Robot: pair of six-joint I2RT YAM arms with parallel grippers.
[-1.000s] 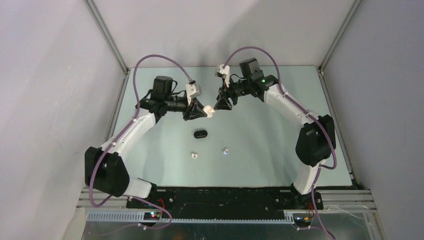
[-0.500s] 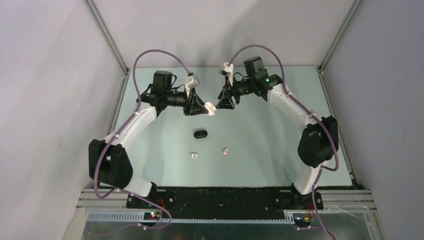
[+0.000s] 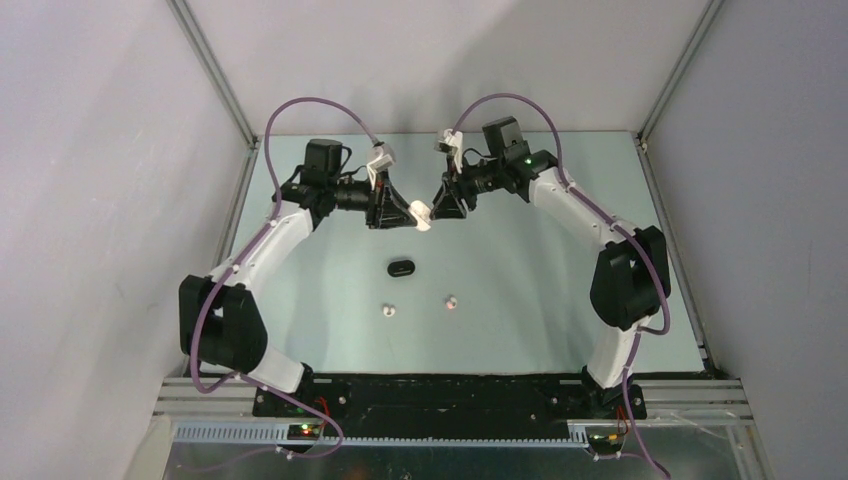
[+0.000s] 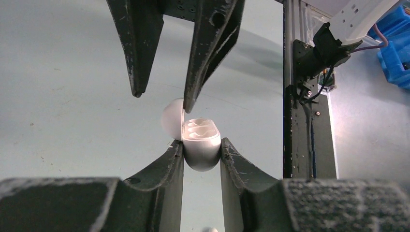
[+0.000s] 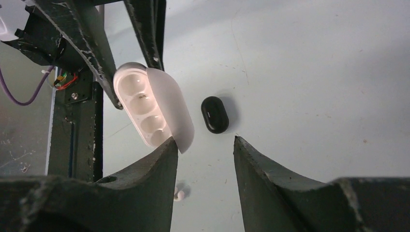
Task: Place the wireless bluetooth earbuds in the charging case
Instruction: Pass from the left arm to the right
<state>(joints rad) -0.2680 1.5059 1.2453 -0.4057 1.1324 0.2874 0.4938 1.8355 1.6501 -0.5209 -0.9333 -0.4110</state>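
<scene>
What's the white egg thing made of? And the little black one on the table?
The white case looks like smooth plastic: it has a soft sheen and neat moulded hollows inside. The black case looks like glossy plastic too, with a bright glint on top, though I can't be sure.

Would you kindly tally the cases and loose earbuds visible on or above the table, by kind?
White charging case, open, held in the left gripper: 1
Black case, lying on the table: 1
Loose earbuds, on the table: 2
Total: 4
</scene>
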